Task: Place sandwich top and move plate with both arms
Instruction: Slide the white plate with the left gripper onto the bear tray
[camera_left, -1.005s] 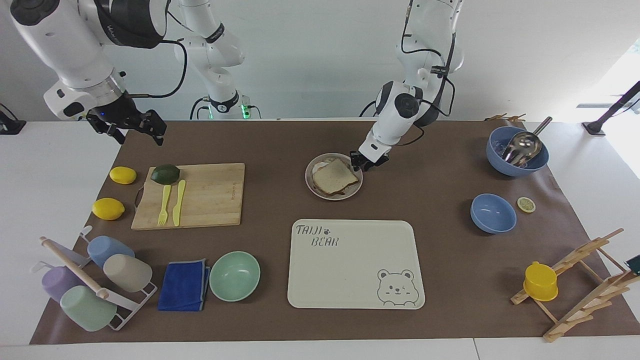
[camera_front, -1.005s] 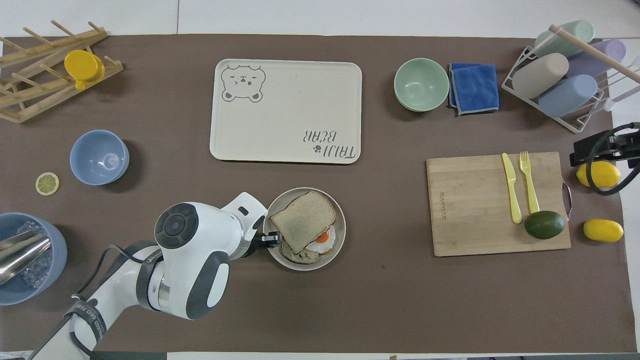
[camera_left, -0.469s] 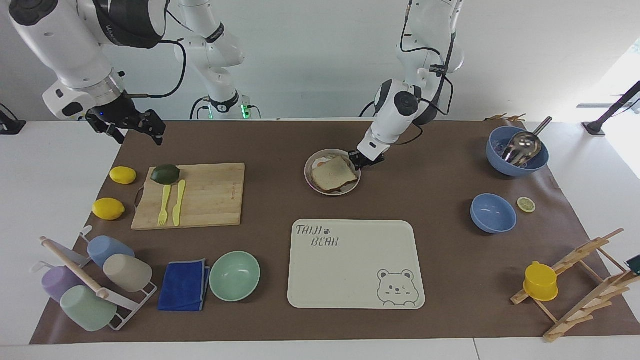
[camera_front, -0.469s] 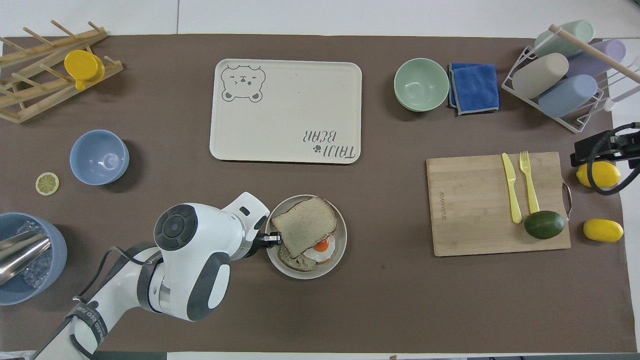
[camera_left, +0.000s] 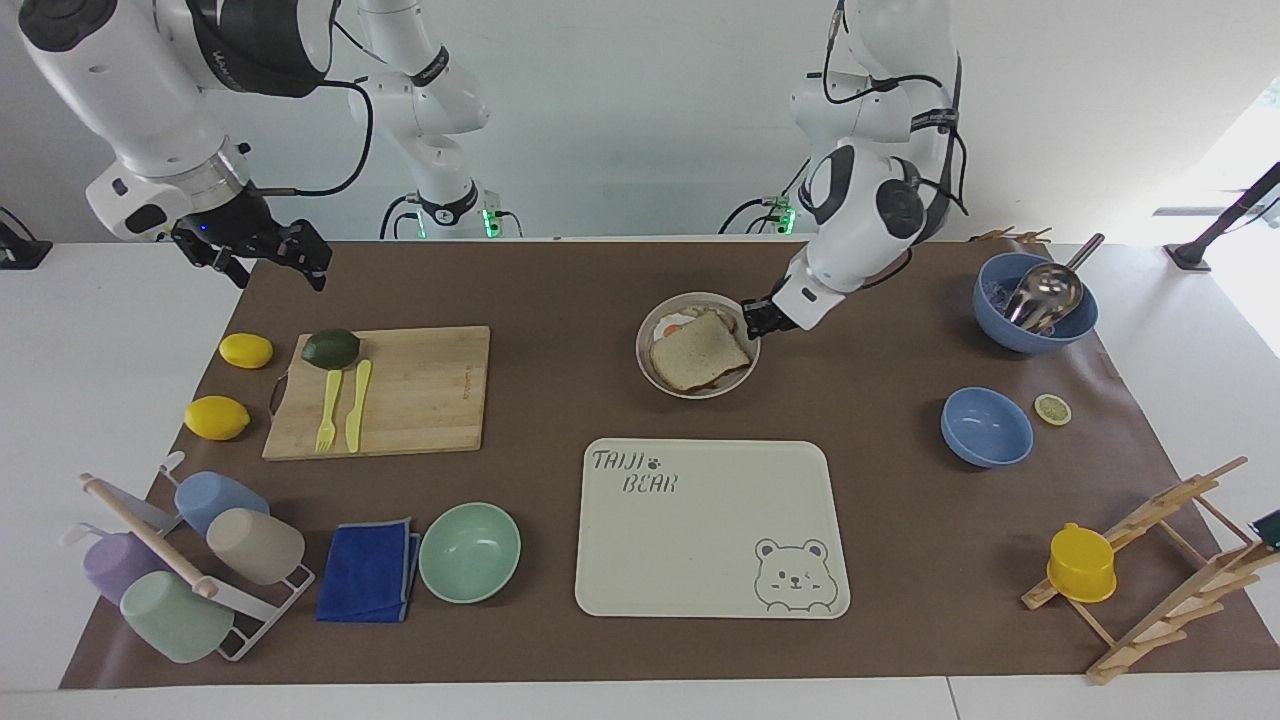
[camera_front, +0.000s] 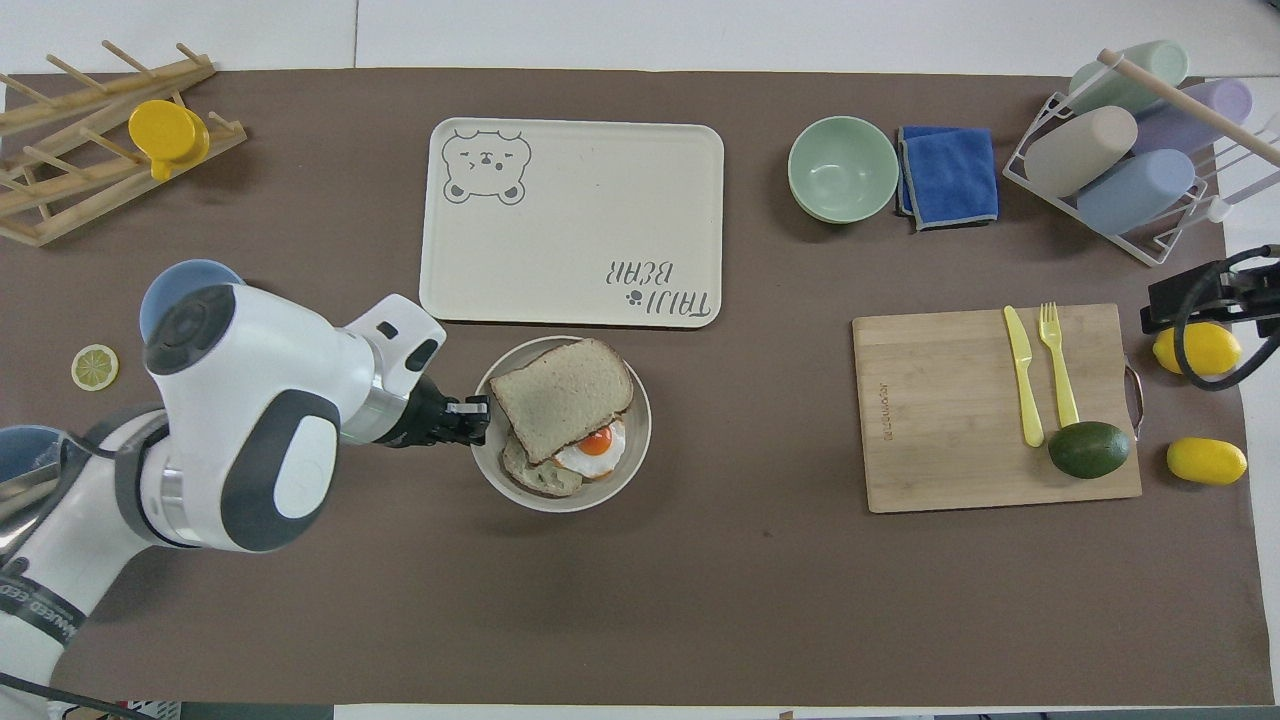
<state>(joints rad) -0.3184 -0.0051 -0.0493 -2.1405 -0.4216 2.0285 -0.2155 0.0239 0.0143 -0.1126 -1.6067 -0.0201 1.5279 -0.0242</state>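
Holding the plate (camera_left: 650, 375) by its rim in clamped jaws, the left gripper (camera_left: 757, 319) carries it, sandwich top (camera_left: 699, 350) already placed; the tray (camera_left: 600, 560) seems next. The right gripper (camera_left: 262, 252) waits, its jaws wide.

a yellow knife (camera_left: 357, 404) and fork (camera_left: 327, 410) are laid on the cutting board (camera_left: 420, 400) (an avocado (camera_left: 330, 347) at its edge); two lemons (camera_left: 245, 350) are set beside it.
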